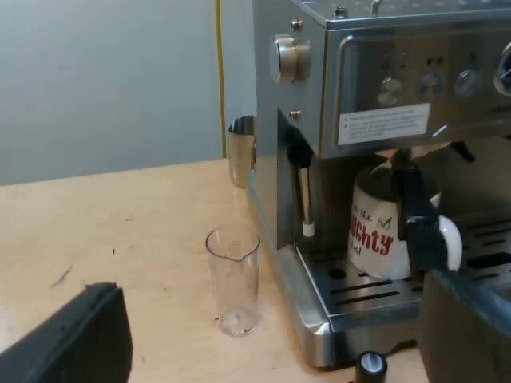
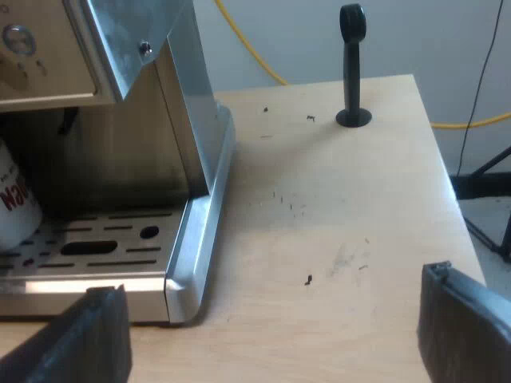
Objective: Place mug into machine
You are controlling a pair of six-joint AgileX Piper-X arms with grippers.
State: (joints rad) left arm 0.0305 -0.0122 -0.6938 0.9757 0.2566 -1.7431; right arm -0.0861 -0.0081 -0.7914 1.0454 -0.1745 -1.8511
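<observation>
Past the gaping, empty left gripper (image 1: 271, 319) stand a glass (image 1: 233, 279) and the mug (image 1: 374, 239); past the gaping, empty right gripper (image 2: 271, 311), a tamper (image 2: 352, 68).

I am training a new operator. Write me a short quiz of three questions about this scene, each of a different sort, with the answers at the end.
1. True or false: the mug stands on the drip tray of the espresso machine.
2. What stands upright on the table beside the machine?
A. a measuring glass
B. a blue tamper
C. a spoon
3. Fill in the word: the fingers of the left gripper and of the right gripper are both ____, and they hold nothing.

Key: 1 true; 2 A; 3 open.
</observation>
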